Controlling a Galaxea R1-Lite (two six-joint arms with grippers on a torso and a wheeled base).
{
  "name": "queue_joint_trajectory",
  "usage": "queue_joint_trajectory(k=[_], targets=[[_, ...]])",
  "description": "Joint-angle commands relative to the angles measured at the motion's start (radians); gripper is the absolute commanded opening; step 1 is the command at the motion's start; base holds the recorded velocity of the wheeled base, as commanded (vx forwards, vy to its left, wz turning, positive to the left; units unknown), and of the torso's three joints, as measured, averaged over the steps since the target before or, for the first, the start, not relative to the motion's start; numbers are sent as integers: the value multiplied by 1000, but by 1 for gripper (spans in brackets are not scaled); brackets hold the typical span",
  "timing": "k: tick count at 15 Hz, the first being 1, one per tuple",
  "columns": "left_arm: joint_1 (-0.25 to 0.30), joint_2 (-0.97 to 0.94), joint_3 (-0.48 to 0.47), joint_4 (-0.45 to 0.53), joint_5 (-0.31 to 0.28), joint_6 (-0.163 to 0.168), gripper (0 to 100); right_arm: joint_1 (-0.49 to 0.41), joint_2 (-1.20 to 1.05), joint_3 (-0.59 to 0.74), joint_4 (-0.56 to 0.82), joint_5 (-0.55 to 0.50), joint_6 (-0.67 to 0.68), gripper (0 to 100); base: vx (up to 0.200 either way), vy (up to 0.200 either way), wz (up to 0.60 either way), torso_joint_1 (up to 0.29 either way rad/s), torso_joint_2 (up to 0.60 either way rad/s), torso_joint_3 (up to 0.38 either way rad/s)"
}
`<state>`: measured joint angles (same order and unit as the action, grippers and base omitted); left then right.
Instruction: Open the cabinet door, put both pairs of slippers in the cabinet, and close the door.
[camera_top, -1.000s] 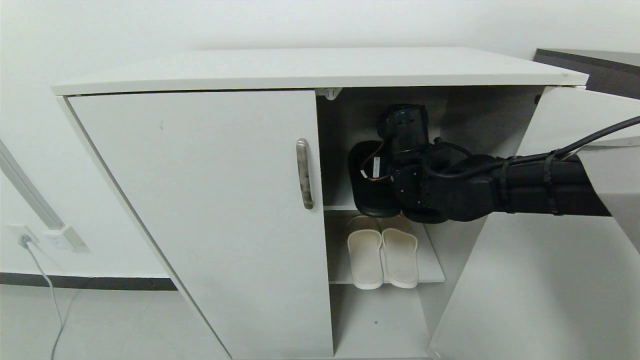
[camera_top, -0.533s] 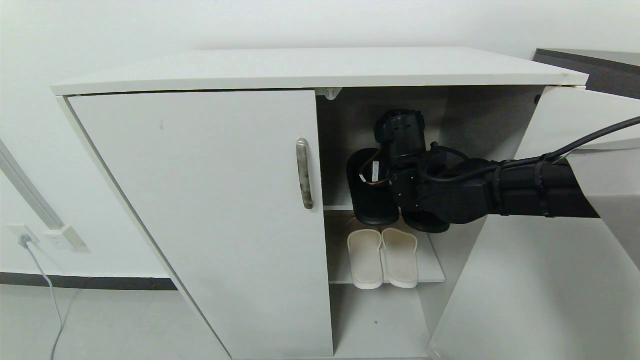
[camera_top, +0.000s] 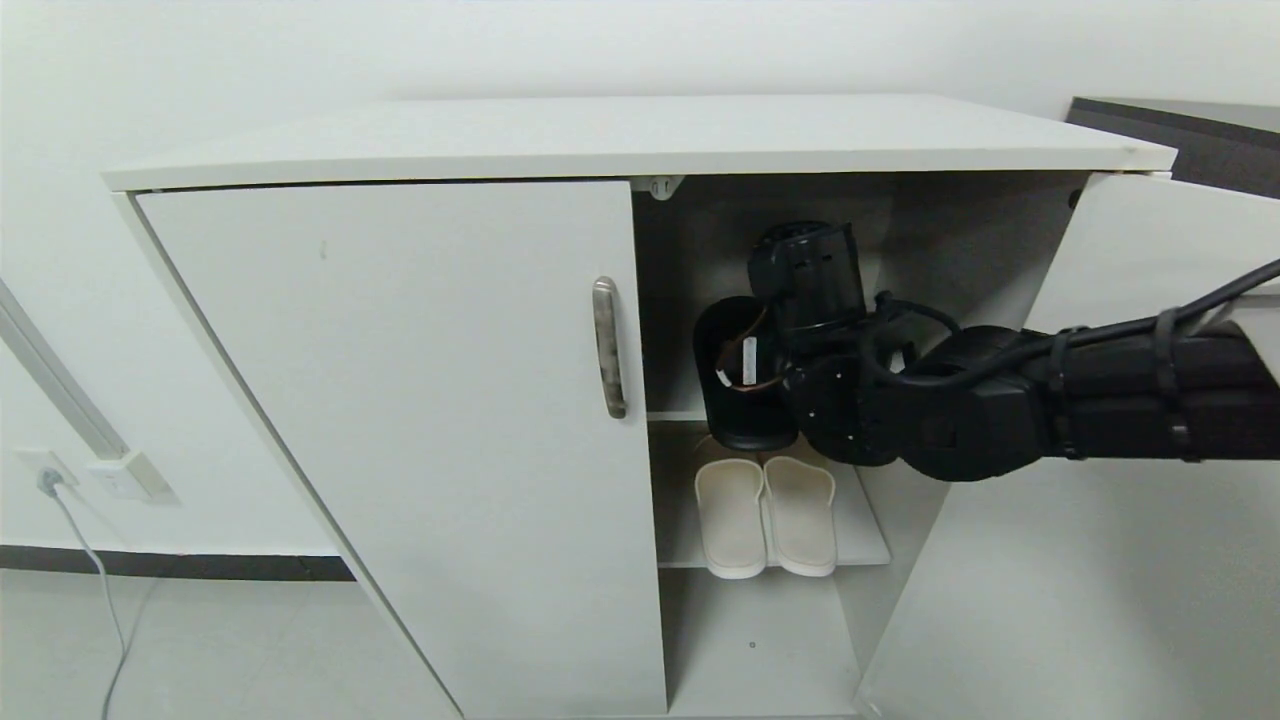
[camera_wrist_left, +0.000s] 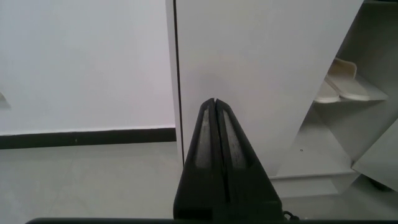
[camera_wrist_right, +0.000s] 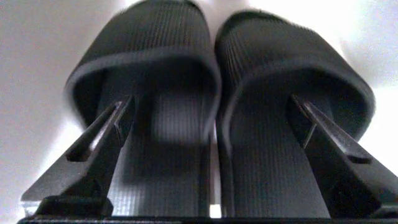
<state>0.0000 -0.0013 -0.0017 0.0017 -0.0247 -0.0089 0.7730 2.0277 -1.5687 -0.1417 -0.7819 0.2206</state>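
Note:
The pair of black slippers lies on the upper shelf of the white cabinet, heels reaching past the shelf's front edge. My right gripper is open just behind them, one finger over each slipper's footbed, not squeezing anything. The right arm reaches in through the open right half. The white slippers lie side by side on the lower shelf and also show in the left wrist view. My left gripper is shut on nothing, low near the closed left door.
The left door with its metal handle is closed. The right door stands swung open toward me, under my right arm. A wall socket and cable sit at the far left above the grey floor.
The black slippers came down onto the upper shelf. My right arm has since drawn back toward me a little, leaving the slippers in place.

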Motion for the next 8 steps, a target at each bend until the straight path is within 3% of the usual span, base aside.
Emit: queue_joint_trajectory(k=[1,7,8], targets=[[0,1,0,1,0,0,0,37,-109,101,-4,-3,2,100,0,0,0,0,0,0],[0,1,0,1,0,1,0,131,-340,404,-125,-3,0,100,0,0,0,0,0,0],[0,1,0,1,0,1,0,141,-356,431,-148,-2,0,0,0,0,0,0,0,0]])
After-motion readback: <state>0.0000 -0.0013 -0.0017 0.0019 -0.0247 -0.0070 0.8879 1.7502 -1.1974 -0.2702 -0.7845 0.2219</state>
